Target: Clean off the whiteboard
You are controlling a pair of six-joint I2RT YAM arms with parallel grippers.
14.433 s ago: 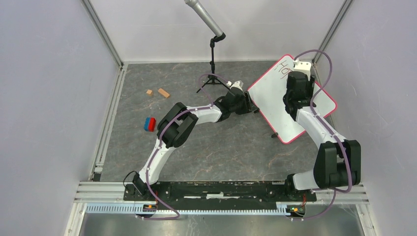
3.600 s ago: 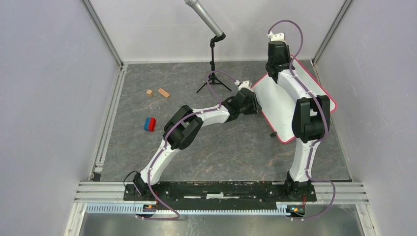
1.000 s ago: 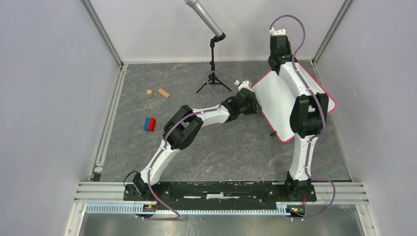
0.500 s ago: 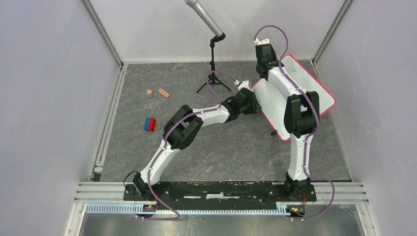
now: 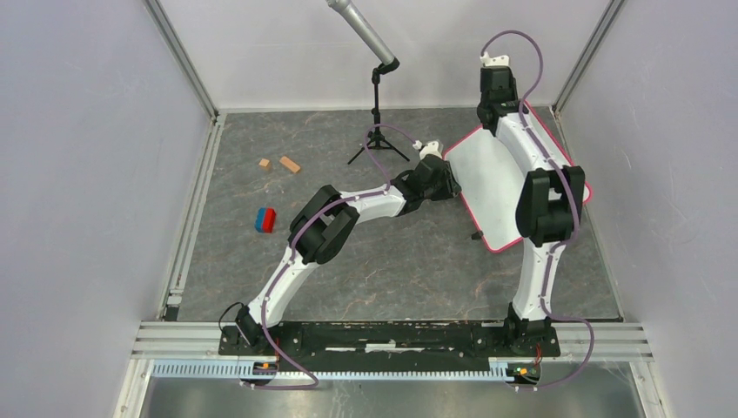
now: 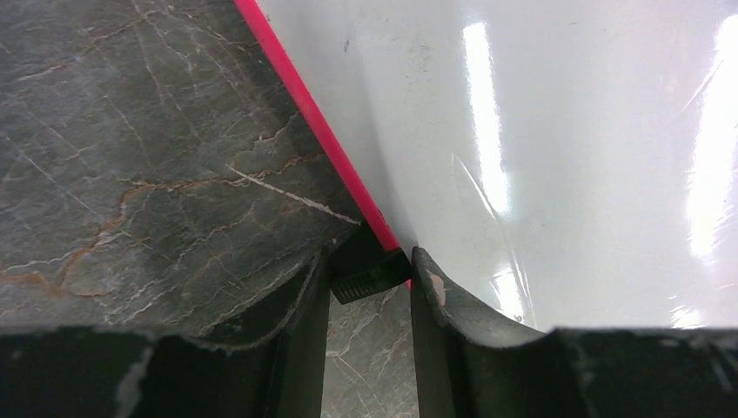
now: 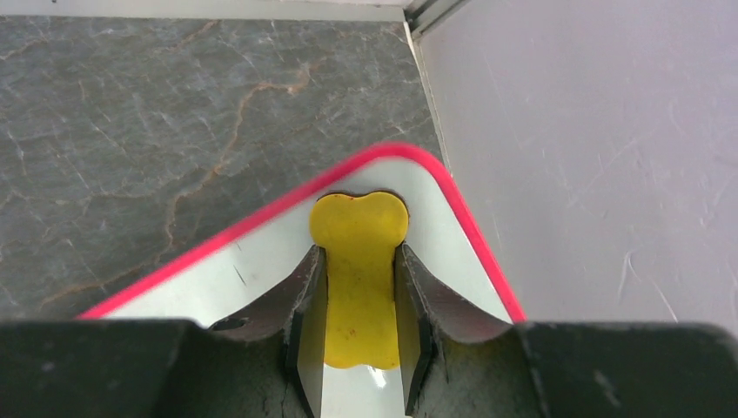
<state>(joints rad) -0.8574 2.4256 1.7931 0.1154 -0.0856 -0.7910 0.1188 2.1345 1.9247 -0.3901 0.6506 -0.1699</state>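
Note:
The whiteboard [image 5: 487, 178] lies at the right rear of the floor, white with a pink-red rim, and no writing shows on it. My left gripper [image 5: 447, 181] is at its left edge. In the left wrist view the left gripper [image 6: 369, 274] is shut on a small black foot [image 6: 372, 277] under the rim of the whiteboard [image 6: 566, 157]. My right gripper [image 5: 500, 111] is over the board's far corner. In the right wrist view the right gripper [image 7: 360, 252] is shut on a yellow bone-shaped eraser [image 7: 358, 222], which rests flat on the whiteboard [image 7: 252, 261] near its rounded corner.
A microphone on a black tripod stand [image 5: 376, 113] stands just left of the board's far corner. Two small wooden blocks [image 5: 280, 164] and a red-and-blue block [image 5: 265, 219] lie on the left floor. The right wall [image 7: 592, 174] is close beside the board's corner.
The writing at the board's far end 14 s ago is gone. In the last half second my right gripper swept right with the eraser, back to the far corner. The board shifted slightly.

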